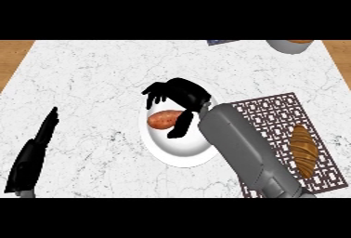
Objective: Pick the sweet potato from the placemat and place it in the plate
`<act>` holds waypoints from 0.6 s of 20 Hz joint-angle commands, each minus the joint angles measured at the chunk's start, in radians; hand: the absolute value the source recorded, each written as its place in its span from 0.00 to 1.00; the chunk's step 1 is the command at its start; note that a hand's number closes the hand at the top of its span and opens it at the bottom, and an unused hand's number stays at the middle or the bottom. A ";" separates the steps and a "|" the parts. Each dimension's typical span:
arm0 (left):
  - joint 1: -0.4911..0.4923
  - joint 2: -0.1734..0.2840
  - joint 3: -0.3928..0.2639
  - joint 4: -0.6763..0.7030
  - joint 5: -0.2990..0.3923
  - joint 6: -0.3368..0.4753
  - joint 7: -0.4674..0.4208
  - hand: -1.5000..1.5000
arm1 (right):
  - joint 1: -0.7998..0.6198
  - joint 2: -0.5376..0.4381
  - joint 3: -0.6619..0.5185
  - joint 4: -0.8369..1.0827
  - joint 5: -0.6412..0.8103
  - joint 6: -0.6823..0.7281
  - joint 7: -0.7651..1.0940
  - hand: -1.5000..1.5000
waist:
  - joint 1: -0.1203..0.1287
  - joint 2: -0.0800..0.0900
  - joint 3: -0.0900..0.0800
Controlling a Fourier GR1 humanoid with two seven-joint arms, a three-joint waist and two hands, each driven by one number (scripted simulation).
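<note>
Right hand [179, 95]: over the plate, fingers spread above the sweet potato, thumb hanging down beside its right end; it appears released, not curled round anything.
Left hand [34, 151]: at the view's left edge, fingers straight, resting on the counter, holding nothing.
Sweet potato [165, 119]: lying on its side in the plate's left half, just under the right hand's fingers; whether the thumb touches it I cannot tell.
Plate [179, 155]: white, on the marble counter [96, 79], just left of the placemat, its right rim hidden by the grey forearm.
Placemat [274, 114]: brown lattice mat at right, carrying only a croissant [303, 151].
Task stage: judged as nearly done, since the potato already sits in the plate and off the mat.
Handling: probably stiff, fairly light and rough-skinned, not fragile; its rounded, tapered shape may let it roll a little on the smooth plate.
Where to hold: across the thick middle, fingers one side and thumb the other.
</note>
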 commanded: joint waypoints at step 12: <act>-0.018 0.001 0.012 -0.011 0.005 -0.022 0.034 0.50 | -0.108 -0.065 -0.379 0.169 -0.319 -0.041 -0.034 0.00 | 0.001 0.006 0.000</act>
